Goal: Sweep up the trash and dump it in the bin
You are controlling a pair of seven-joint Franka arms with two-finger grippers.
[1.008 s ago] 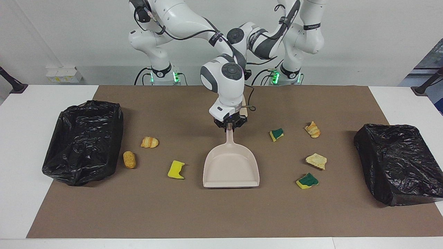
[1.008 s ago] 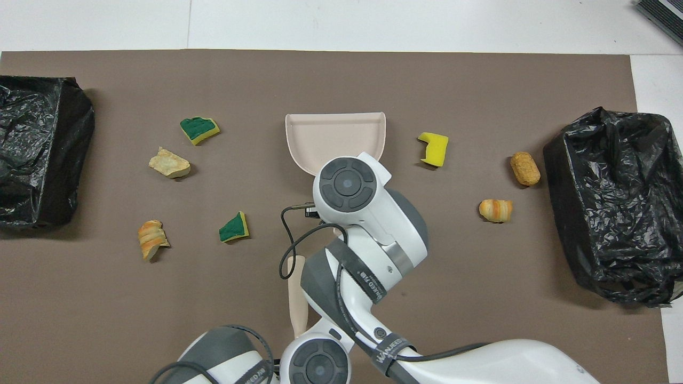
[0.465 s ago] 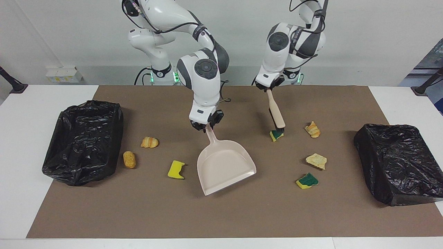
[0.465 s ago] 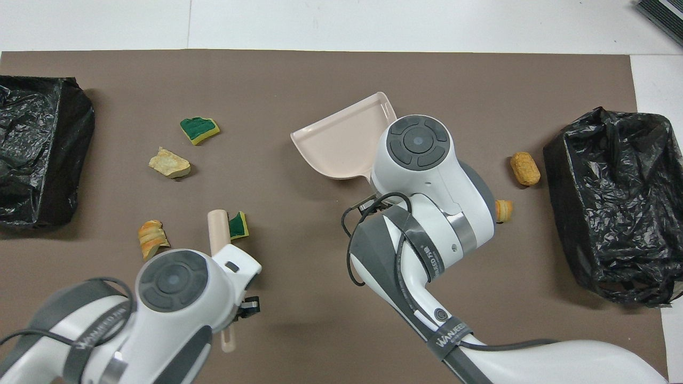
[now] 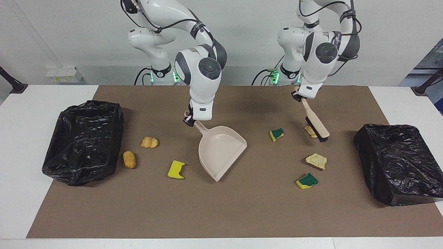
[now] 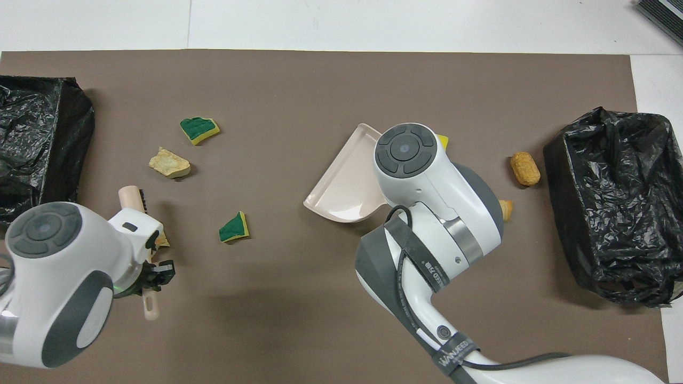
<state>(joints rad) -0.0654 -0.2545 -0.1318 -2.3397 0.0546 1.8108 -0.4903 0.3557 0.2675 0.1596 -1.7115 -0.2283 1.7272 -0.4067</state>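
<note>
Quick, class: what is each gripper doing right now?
Left gripper: shut on the brush, over the mat.
Right gripper: shut on the dustpan handle.

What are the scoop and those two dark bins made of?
The scoop looks like hard plastic: smooth beige, evenly moulded, with a slight sheen. The bins show only thin, crinkled, glossy black plastic film, likely liners; what lies underneath is hidden.

A robotics lab: two white arms [image 5: 204, 65] bolted at a white table [image 5: 20, 145] before bare walls.
</note>
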